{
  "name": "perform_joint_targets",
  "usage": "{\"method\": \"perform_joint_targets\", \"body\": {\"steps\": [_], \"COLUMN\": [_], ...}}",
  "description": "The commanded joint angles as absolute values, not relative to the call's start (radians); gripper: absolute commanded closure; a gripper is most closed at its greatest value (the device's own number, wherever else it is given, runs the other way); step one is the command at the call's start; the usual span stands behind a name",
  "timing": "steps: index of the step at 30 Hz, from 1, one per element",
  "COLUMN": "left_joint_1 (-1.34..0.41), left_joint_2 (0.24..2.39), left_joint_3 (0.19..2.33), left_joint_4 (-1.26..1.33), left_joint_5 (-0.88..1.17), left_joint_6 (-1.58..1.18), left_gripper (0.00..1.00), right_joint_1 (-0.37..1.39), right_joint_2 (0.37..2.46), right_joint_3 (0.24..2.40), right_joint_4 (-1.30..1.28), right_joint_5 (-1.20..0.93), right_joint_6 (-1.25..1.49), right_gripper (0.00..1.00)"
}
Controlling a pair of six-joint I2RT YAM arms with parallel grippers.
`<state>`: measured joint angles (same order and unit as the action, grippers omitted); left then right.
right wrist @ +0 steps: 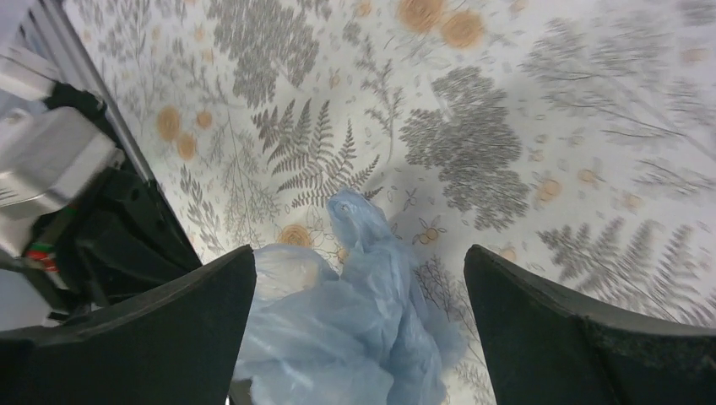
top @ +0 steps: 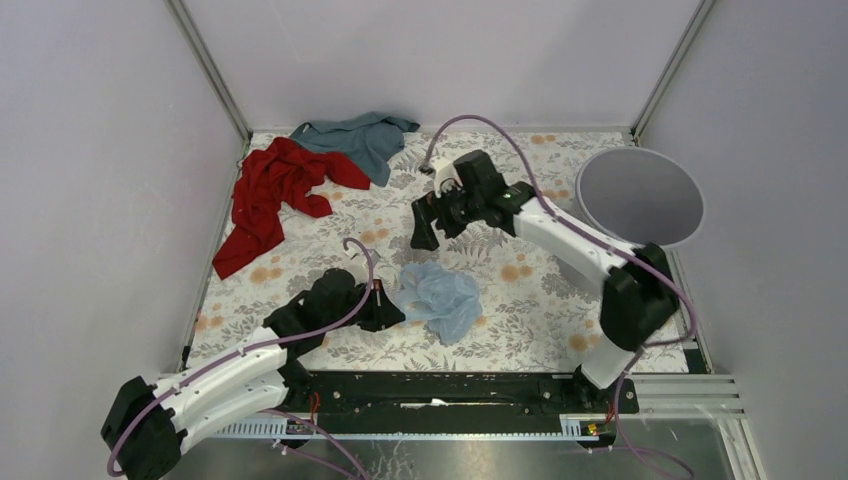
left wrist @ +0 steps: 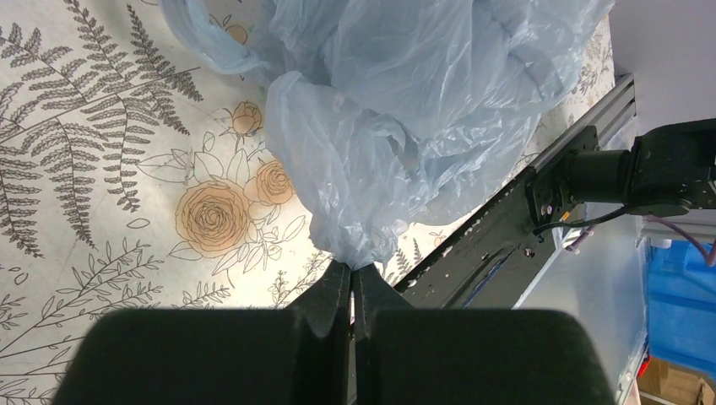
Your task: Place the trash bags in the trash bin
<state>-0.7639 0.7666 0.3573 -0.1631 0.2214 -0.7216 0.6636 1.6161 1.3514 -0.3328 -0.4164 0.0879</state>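
- Top external view: one pale blue plastic bag (top: 440, 298) is seen crumpled on the floral table cover (top: 520, 300), near the front edge and roughly midway between the two arms.
- One round grey bin (top: 640, 195) is counted, standing at the far right edge of the table, well apart from the bag.
- Two cloths are counted at the far left: a red cloth (top: 275, 195) and a teal-grey cloth (top: 360, 135), with their edges touching.
- The left gripper (top: 385, 305) is placed at the bag's left edge. The right gripper (top: 425, 225) is held beyond the bag, between it and the cloths.
- Left wrist view: the left gripper (left wrist: 353, 278) is seen with its two fingers pressed together on a gathered tip of the bag (left wrist: 405, 101). The rest of the bag is bunched over the floral cover, beside a black rail (left wrist: 490, 245).
- Right wrist view: the right gripper (right wrist: 359, 253) is shown spread wide, with nothing between its fingers (right wrist: 169, 329). The bag (right wrist: 363, 312) is seen below the gap, untouched by them.
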Motion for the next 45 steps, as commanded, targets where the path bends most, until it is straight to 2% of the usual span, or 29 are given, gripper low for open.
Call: {"method": "perform_joint_targets", "body": {"steps": [1,5,11,16,17,18,20,21,24,30,32,36,39,42,45], "left_joint_1": [-0.762,-0.762,-0.762,-0.761,-0.762,-0.762,-0.762,-0.762,-0.762,-0.758,-0.754,-0.748,-0.738,-0.701,-0.646], "left_joint_2": [0.756,0.74,0.722,0.722,0.723,0.723,0.718,0.715,0.692,0.635,0.642,0.707,0.78,0.825,0.818], "left_joint_3": [0.343,0.322,0.311,0.325,0.33,0.333,0.341,0.349,0.432,0.661,0.743,0.886,0.972,1.005,0.97], "left_joint_4": [-0.115,-0.101,-0.099,-0.102,-0.103,-0.103,-0.109,-0.121,-0.234,-0.542,-0.622,-0.697,-0.753,-0.779,-0.754], "left_joint_5": [0.243,0.244,0.237,0.235,0.234,0.234,0.23,0.223,0.13,-0.189,-0.262,-0.339,-0.402,-0.431,-0.395], "left_joint_6": [-0.697,-0.705,-0.708,-0.707,-0.708,-0.71,-0.716,-0.718,-0.736,-0.77,-0.76,-0.707,-0.67,-0.64,-0.634], "left_gripper": [1.0,1.0,1.0,1.0,1.0,1.0,1.0,1.0,1.0,1.0,1.0,1.0,1.0,1.0,1.0], "right_joint_1": [0.692,0.733,0.74,0.742,0.741,0.741,0.74,0.738,0.732,0.701,0.686,0.677,0.676,0.676,0.676], "right_joint_2": [1.783,1.938,2.033,2.082,2.085,2.086,2.068,2.043,1.93,1.569,1.476,1.309,1.185,1.082,1.015], "right_joint_3": [1.456,1.544,1.549,1.568,1.569,1.569,1.566,1.558,1.542,1.378,1.318,1.207,1.109,1.017,0.917], "right_joint_4": [-0.404,-0.487,-0.46,-0.444,-0.436,-0.422,-0.387,-0.372,-0.359,-0.224,-0.204,-0.187,-0.155,-0.129,-0.087], "right_joint_5": [-0.649,-0.64,-0.643,-0.727,-0.742,-0.746,-0.668,-0.574,-0.304,0.224,0.321,0.399,0.381,0.384,0.379], "right_joint_6": [-0.053,-0.088,-0.069,-0.052,-0.046,-0.038,0.006,0.043,0.085,0.13,0.158,0.206,0.227,0.238,0.232], "right_gripper": [0.0,0.01,0.09,0.25,0.3,0.41,0.74,0.86,1.0,1.0,1.0,1.0,1.0,0.9,0.91]}}
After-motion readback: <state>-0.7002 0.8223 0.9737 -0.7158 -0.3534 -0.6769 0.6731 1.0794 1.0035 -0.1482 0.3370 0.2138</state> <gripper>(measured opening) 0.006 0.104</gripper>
